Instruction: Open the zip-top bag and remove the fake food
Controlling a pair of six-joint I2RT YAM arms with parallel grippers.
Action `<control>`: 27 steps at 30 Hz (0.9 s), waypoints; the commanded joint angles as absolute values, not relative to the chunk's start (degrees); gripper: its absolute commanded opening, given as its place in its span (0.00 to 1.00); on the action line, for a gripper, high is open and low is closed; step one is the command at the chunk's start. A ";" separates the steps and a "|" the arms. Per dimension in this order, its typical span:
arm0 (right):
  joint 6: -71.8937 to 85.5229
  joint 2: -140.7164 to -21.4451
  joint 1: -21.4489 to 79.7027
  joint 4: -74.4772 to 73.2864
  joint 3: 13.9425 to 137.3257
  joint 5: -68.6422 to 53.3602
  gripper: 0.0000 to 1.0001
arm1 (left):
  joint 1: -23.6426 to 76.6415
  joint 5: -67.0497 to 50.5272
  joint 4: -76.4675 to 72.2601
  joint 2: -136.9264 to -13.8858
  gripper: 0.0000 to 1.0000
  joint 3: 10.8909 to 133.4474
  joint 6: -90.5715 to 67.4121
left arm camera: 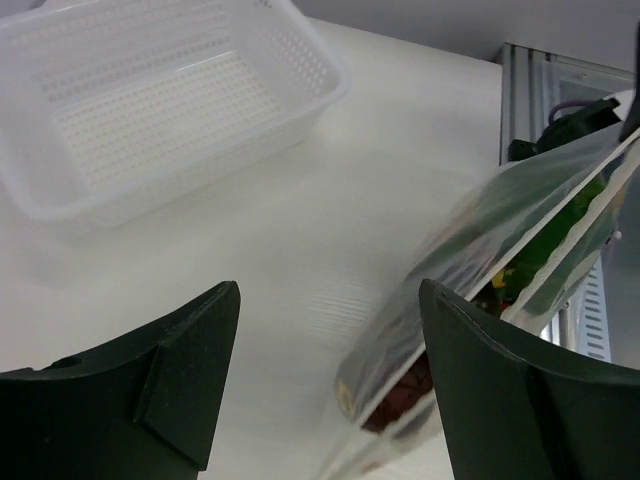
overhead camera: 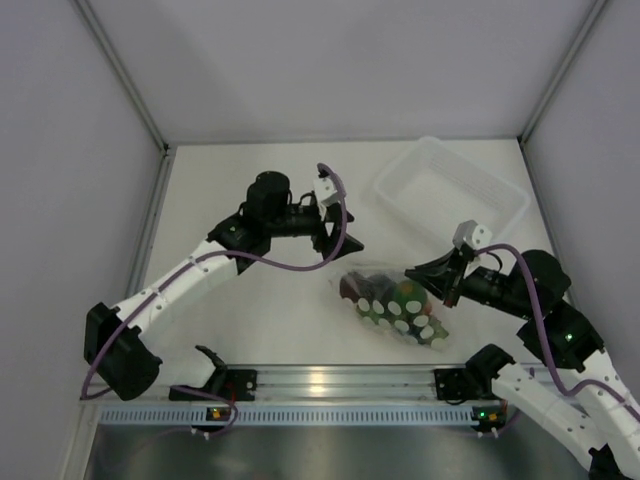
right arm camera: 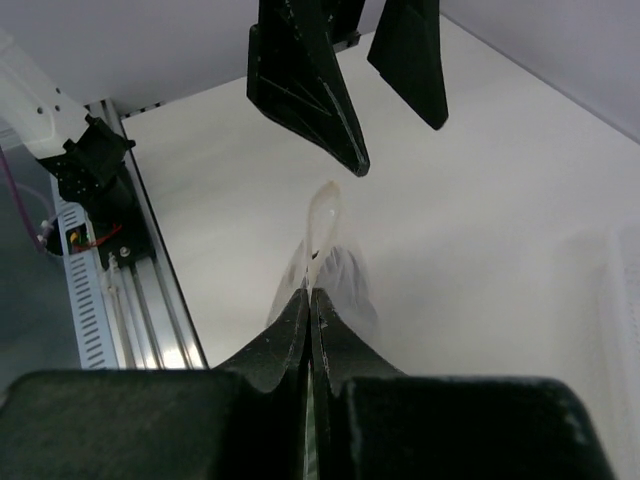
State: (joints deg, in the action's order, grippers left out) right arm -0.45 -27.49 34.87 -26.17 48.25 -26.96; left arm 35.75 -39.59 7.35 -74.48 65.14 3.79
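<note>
The zip-top bag (overhead camera: 392, 300) hangs above the table's front middle, clear, with white dots printed on it. The fake food (overhead camera: 352, 287) is inside: dark maroon, green and red pieces. My right gripper (overhead camera: 411, 273) is shut on the bag's right top edge; in the right wrist view its jaws (right arm camera: 310, 293) pinch a thin fold of the bag (right arm camera: 326, 212). My left gripper (overhead camera: 343, 243) is open and empty, just above the bag's upper left corner. In the left wrist view (left arm camera: 330, 295) the bag (left arm camera: 520, 225) hangs edge-on near the right finger (left arm camera: 490, 390), with the food (left arm camera: 405, 385) showing through.
A white perforated basket (overhead camera: 452, 190) sits at the back right, also in the left wrist view (left arm camera: 150, 100). A metal rail (overhead camera: 330, 385) runs along the front edge. Grey walls enclose the table on three sides.
</note>
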 commanded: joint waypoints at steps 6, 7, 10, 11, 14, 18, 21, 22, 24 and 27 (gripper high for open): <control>-2.02 -27.25 35.60 -20.65 50.27 -29.36 0.00 | 40.78 -47.89 0.62 -77.34 0.73 66.27 7.47; -2.11 -27.16 35.60 -20.74 50.19 -29.18 0.00 | 40.78 -48.86 0.27 -77.17 0.73 65.92 7.38; -2.20 -27.33 35.60 -20.83 49.92 -28.83 0.00 | 40.78 -48.26 -2.89 -76.12 0.73 64.69 6.07; -2.20 -27.42 35.68 -20.66 49.66 -28.74 0.00 | 40.78 -45.82 -3.25 -75.77 0.73 64.60 5.80; -2.29 -27.86 35.68 -20.57 49.39 -28.13 0.00 | 40.69 -39.41 -4.04 -74.53 0.80 64.42 3.62; -2.02 -27.77 35.60 -19.86 49.13 -28.13 0.00 | 40.43 -42.44 -3.96 -73.83 0.80 63.81 4.66; -1.85 -27.77 35.68 -19.86 49.31 -27.86 0.00 | 40.43 -43.42 -3.96 -73.74 0.76 62.93 4.57; -1.85 -27.77 35.60 -19.78 49.39 -27.86 0.00 | 40.43 -43.16 -4.04 -73.83 0.74 62.58 4.48; -1.76 -27.86 35.60 -19.78 49.48 -27.77 0.00 | 40.43 -43.33 -3.96 -74.27 0.72 62.23 4.57; -1.76 -27.77 35.60 -19.95 49.31 -26.81 0.00 | 40.43 -44.82 -3.96 -74.27 0.71 61.96 4.40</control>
